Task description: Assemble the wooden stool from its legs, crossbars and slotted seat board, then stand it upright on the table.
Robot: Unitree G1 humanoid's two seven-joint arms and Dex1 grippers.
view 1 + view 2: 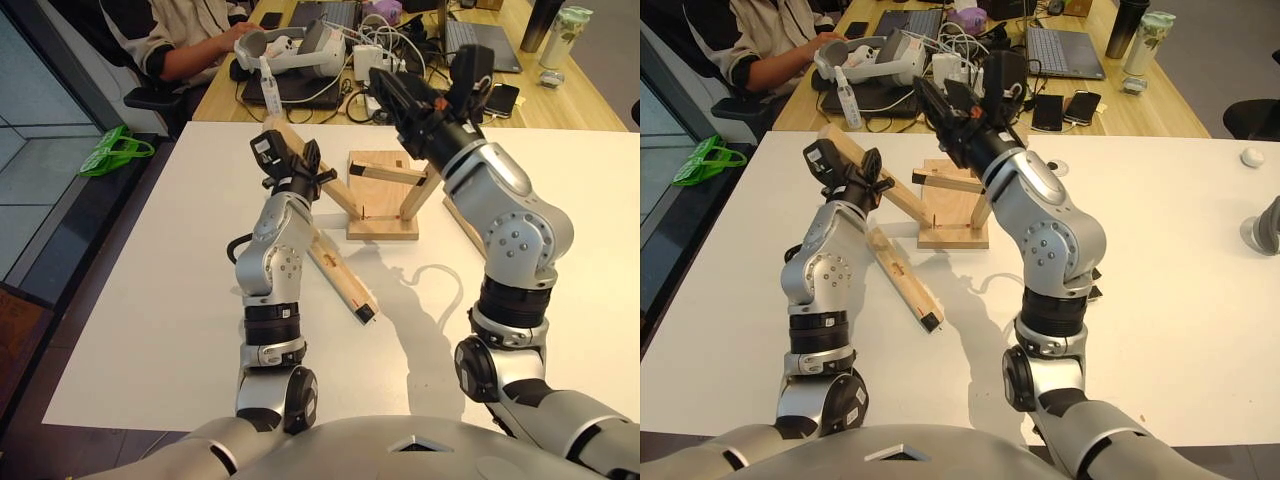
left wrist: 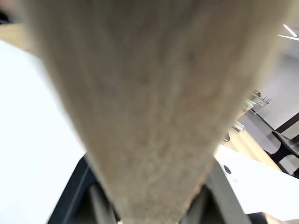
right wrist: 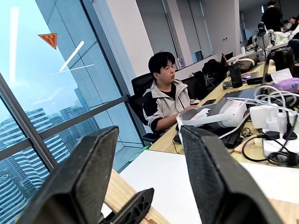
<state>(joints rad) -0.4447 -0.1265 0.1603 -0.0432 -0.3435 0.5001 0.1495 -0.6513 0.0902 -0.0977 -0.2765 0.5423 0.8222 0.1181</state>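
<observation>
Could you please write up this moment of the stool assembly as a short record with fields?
left gripper: shut on a wooden leg, held tilted above the table
right gripper: open, empty, raised over the seat board
seat board: flat on the table, with a crossbar and a second leg propped at angles on it
loose leg: lying on the table beside the left arm
stool: not yet assembled or standing
</observation>
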